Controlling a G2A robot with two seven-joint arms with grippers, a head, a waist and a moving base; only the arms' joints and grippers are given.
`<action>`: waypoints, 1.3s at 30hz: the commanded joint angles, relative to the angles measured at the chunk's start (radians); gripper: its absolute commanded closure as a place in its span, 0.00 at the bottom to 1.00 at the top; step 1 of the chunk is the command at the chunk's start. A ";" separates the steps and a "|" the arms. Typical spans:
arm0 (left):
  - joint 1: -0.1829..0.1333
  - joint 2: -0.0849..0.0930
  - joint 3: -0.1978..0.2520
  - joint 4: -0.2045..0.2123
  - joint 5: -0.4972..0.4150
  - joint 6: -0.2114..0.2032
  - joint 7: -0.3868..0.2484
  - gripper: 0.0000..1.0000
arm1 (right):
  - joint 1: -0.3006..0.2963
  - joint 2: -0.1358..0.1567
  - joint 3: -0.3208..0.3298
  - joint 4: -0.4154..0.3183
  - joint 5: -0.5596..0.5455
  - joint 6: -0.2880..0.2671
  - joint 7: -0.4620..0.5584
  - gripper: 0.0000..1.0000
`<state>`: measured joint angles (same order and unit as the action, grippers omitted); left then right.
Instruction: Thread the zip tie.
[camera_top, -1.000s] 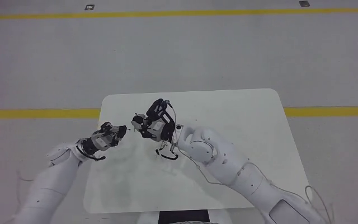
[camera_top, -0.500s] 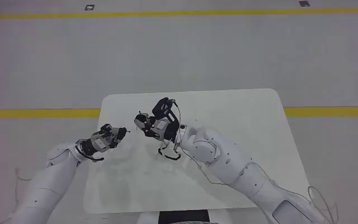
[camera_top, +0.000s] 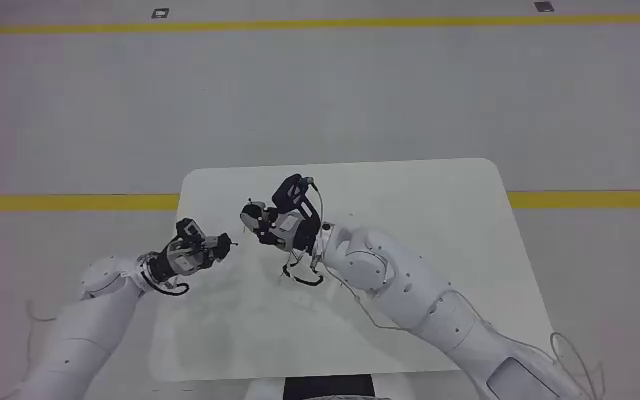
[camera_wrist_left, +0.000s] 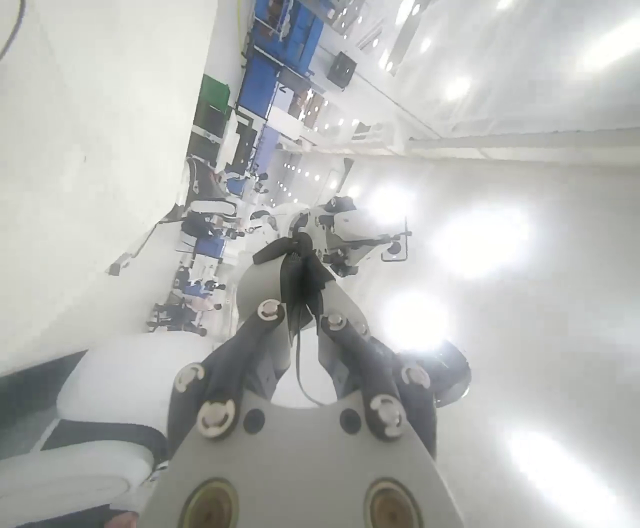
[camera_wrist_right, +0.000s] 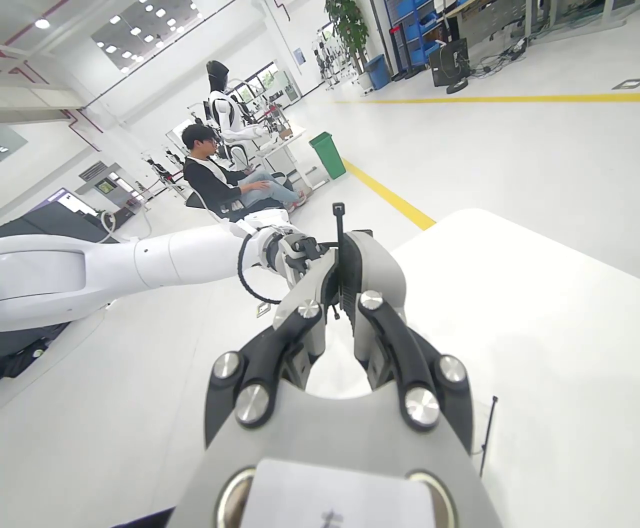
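My right gripper (camera_wrist_right: 344, 267) is shut on a black zip tie (camera_wrist_right: 340, 235), which stands upright with its square head above the fingertips. In the top view this gripper (camera_top: 248, 214) hangs over the white table's (camera_top: 430, 200) back left part. My left gripper (camera_wrist_left: 299, 287) is shut on a thin black zip tie strap (camera_wrist_left: 296, 320), whose free tail curls back toward the palm. It sits (camera_top: 220, 241) just left of the right gripper, the two tips a short gap apart and facing each other. I cannot tell whether both hold the same tie.
No black zip tie (camera_wrist_right: 488, 435) lies flat on the table (camera_wrist_right: 525, 310) beside the right arm. The table's left edge runs just under the left gripper. A yellow floor line (camera_top: 560, 199) passes behind the table.
The left gripper has edged a little to the right, toward the right gripper, and turned slightly. The right gripper shifted slightly a second ago and has kept still since.
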<state>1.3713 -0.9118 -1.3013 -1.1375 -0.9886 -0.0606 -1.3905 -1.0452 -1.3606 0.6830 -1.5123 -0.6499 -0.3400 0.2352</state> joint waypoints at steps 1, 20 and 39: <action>0.000 0.000 0.012 -0.003 -0.023 -0.045 0.001 1.00 | 0.000 0.000 0.000 0.000 0.000 0.000 0.000 1.00; -0.015 0.024 0.066 0.001 -0.072 -0.146 0.001 1.00 | 0.000 0.000 0.000 0.000 0.000 0.000 0.000 1.00; 0.065 -0.005 -0.076 -0.131 0.061 -0.279 0.001 1.00 | 0.000 0.000 0.000 0.000 0.000 0.000 0.000 1.00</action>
<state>1.4340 -0.9121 -1.3678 -1.2668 -0.9399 -0.3400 -1.3900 -1.0452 -1.3606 0.6830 -1.5123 -0.6499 -0.3400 0.2352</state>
